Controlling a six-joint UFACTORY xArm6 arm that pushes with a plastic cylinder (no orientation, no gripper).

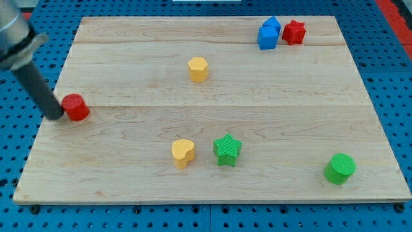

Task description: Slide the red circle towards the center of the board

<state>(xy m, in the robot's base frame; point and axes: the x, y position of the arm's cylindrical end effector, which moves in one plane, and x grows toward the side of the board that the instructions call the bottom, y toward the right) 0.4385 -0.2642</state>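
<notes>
The red circle (76,107) lies near the left edge of the wooden board (212,187). My tip (55,116) rests on the board just left of the red circle, touching or almost touching its left side. The dark rod slants up to the view's top left.
A yellow hexagon (198,68) sits above the middle. A yellow heart (183,153) and a green star (226,149) lie near the bottom middle. A green circle (339,168) is at the bottom right. Two blue blocks (268,33) and a red star (293,31) are at the top right.
</notes>
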